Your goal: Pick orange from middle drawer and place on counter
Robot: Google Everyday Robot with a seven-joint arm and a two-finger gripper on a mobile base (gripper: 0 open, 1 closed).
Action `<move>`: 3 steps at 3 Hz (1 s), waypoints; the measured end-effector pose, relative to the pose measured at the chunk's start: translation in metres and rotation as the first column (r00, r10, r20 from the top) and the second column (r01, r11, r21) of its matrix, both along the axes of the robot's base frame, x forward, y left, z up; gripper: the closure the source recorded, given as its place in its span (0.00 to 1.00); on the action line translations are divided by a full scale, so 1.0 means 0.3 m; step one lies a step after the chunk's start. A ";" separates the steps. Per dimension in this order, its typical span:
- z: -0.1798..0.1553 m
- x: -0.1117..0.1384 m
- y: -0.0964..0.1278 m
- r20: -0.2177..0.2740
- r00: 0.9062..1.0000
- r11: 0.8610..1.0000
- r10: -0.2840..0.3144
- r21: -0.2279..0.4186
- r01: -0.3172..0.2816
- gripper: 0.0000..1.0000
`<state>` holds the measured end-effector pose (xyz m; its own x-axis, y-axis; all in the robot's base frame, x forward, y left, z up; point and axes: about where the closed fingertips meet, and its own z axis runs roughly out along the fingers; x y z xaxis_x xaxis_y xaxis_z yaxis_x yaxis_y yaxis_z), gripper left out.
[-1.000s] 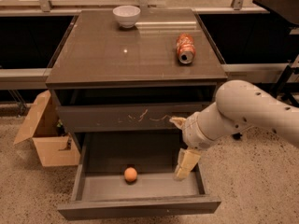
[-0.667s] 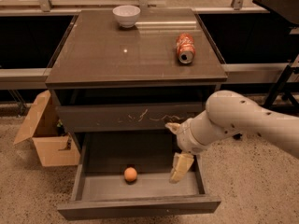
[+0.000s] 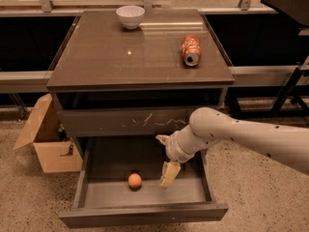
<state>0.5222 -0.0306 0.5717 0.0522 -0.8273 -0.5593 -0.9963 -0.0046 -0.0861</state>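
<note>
The small orange (image 3: 134, 180) lies on the floor of the middle drawer (image 3: 145, 215), which is pulled out wide at the bottom of the cabinet. My gripper (image 3: 162, 160) hangs over the drawer's inside, just right of the orange and apart from it. It is open and empty, with one pale finger pointing down into the drawer and the other up by the scratched drawer front. The counter (image 3: 120, 57) is the glossy dark top of the cabinet above.
An orange-red soda can (image 3: 191, 50) lies on its side at the counter's right, and a white bowl (image 3: 130, 16) stands at its back. The scratched drawer (image 3: 140, 121) above is closed. A cardboard box (image 3: 46, 141) sits on the floor to the left.
My arm and gripper have moved left across the open drawer, closer to the orange. The orange has not moved.
</note>
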 end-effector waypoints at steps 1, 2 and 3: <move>-0.001 0.000 0.000 0.000 1.000 1.000 0.000 0.000 0.000 0.00; -0.064 0.002 0.025 -0.014 1.000 1.000 0.009 0.003 -0.009 0.00; -0.203 0.013 0.058 -0.026 1.000 1.000 0.011 0.026 -0.010 0.00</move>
